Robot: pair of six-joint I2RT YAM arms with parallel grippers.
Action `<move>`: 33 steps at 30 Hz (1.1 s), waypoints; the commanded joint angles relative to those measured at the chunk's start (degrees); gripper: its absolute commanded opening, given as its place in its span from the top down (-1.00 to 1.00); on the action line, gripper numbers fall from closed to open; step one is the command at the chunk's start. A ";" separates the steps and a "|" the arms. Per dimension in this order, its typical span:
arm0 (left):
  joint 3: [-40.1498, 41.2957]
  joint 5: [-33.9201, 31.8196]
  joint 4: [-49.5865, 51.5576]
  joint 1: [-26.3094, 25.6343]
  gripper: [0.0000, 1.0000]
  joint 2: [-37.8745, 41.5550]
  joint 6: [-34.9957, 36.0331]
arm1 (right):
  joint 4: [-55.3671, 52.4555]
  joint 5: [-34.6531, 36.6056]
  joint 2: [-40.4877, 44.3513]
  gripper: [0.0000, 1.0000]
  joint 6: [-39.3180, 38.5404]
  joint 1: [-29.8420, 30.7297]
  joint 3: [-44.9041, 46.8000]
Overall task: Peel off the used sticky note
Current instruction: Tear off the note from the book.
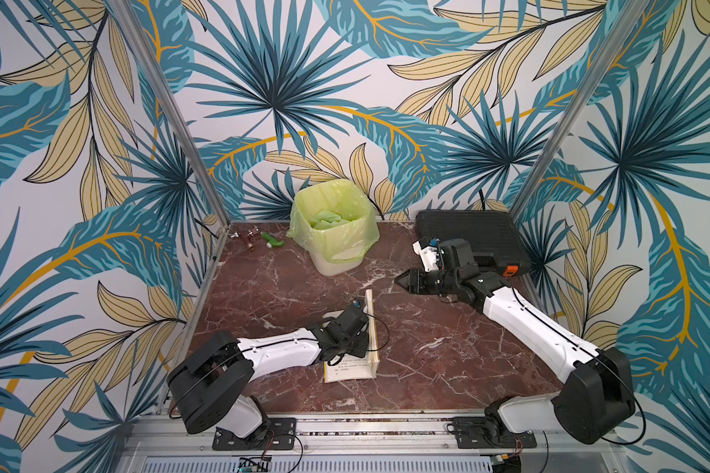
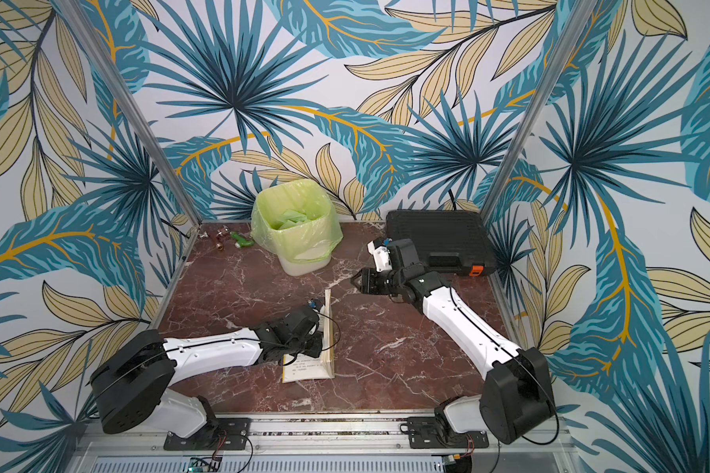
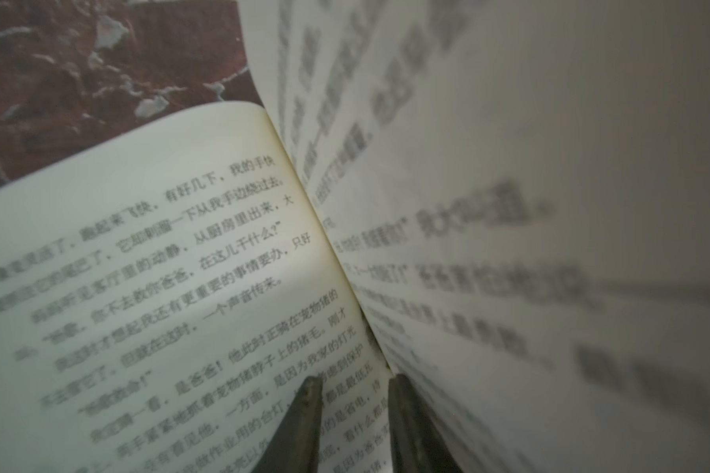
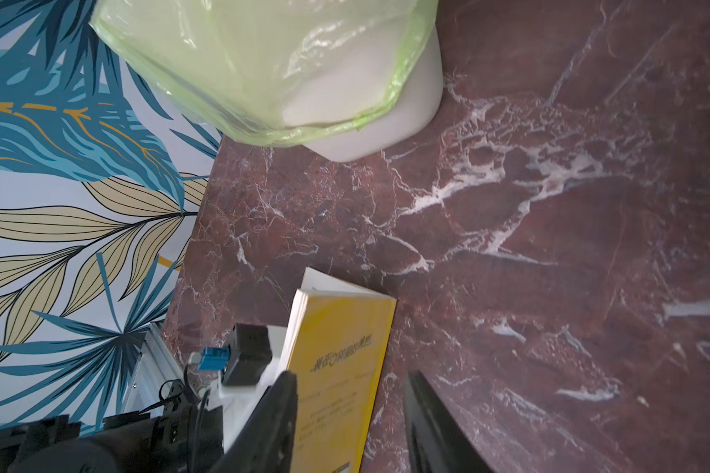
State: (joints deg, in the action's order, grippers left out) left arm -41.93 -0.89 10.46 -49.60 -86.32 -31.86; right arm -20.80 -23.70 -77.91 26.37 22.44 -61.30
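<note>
I can find no sticky note on the pages that show. The book (image 1: 347, 368) lies open near the middle of the table (image 1: 427, 327), with its spine running from the near rail toward the back wall. One half lies flat and the other stands almost upright, yellow cover outward in the right wrist view. If a note is left, I judge it sits on a page hidden from me.

The left gripper (image 3: 355, 393) is the nearer one. It rests in the fold, its jaws a little parted with printed page showing between them, and it clasps nothing I can see. The right gripper (image 1: 400, 281) hangs well apart from the book, off to the far right of it, with its jaws spread and empty and its tips aimed toward the upright cover.

Behind the book is the lined bin (image 1: 337, 245), with pale green slips (image 1: 324, 223) inside, probably spent notes. A black case (image 1: 468, 229) sits behind the right arm, and small pipe fittings (image 1: 249, 237) lie in the back left corner. Nothing lies on the table between the right gripper and the book.
</note>
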 commanded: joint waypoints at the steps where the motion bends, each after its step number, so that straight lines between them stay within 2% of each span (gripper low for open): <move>1: -1.79 0.16 0.42 0.01 0.37 -1.07 1.22 | -2.67 -1.69 4.09 0.07 1.88 0.15 4.30; 8: -3.91 0.56 1.05 0.03 0.37 -2.21 1.79 | -7.75 -2.34 9.37 -0.10 4.87 4.40 8.99; 13: -5.49 0.96 1.33 0.03 0.37 -3.45 2.15 | -7.39 -7.25 11.18 -0.22 6.57 8.08 10.70; 18: -6.51 1.21 1.26 0.02 0.37 -3.97 2.15 | -11.27 -7.83 13.88 -0.23 5.33 10.06 12.42; 22: -7.14 1.57 1.34 0.03 0.37 -4.70 2.23 | -9.18 -10.24 15.74 -0.23 7.27 11.32 15.60; 27: -7.67 1.88 1.30 0.03 0.37 -5.56 2.50 | -13.07 -4.85 18.16 -0.21 7.45 11.88 17.77; 33: -8.46 2.19 1.61 0.01 0.37 -6.68 2.51 | -2.10 -3.16 20.80 -0.21 14.14 16.63 22.25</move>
State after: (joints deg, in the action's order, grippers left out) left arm -48.71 0.30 12.75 -49.60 -91.79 -30.15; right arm -28.56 -28.95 -57.54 36.58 36.82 -40.75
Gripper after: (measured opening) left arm 0.312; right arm 0.603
